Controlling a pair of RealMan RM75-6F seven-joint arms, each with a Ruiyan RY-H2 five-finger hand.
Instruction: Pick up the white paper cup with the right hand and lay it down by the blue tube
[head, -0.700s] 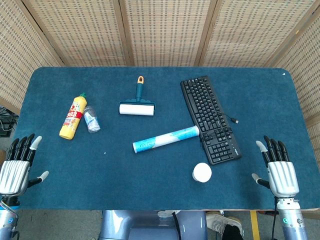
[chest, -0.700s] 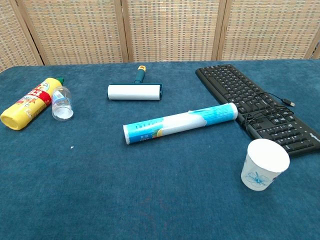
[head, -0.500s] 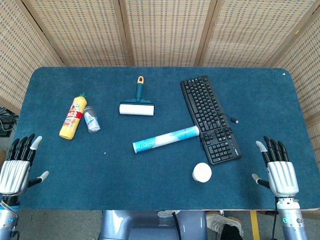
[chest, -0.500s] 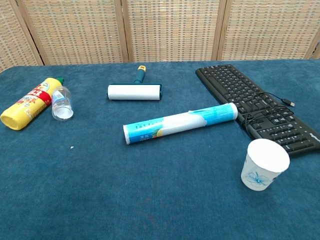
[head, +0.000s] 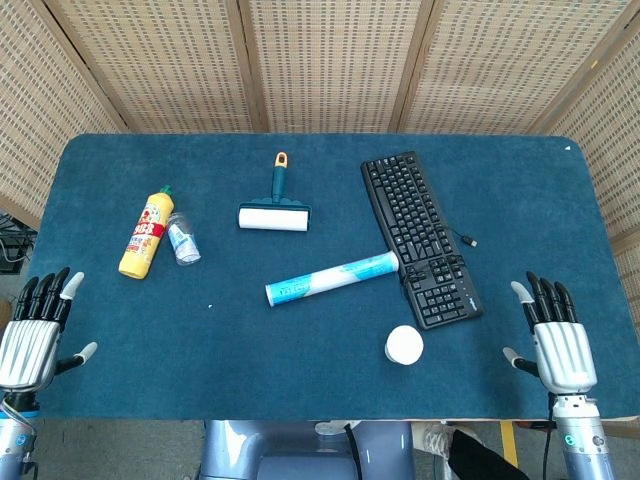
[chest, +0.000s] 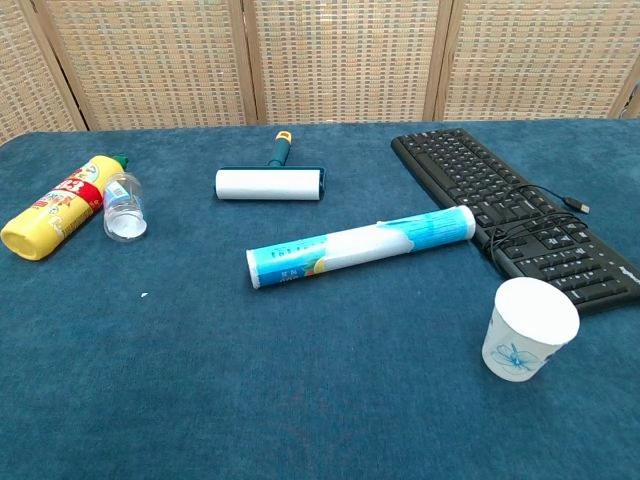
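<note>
We had the white paper cup (head: 404, 345) standing upright near the front edge of the table (head: 120, 340), just in front of the keyboard (head: 420, 238) and apart from the blue tube (head: 332, 279), which lay on its side with one end touching the keyboard's edge. Our right hand (head: 560, 345) hovered at the table's right front corner, fingers spread and holding nothing, well apart from the cup; our left hand (head: 32, 335) sat the same way at the left front corner — neither showed in the chest view. So the pick wasn't begun yet, by our reading.

Risks as we judged them: the cup looked light & thin-walled, so a hard squeeze could crush it, and a sideways brush from the fingers on approach could tip it or knock it off the near edge. The keyboard cable (chest: 530, 228) and the keyboard corner sat close behind the cup, so coming in too deep could snag them. Laid on its side the cup could roll — esp. if released with any push — and bumping the tube would roll that too
</note>
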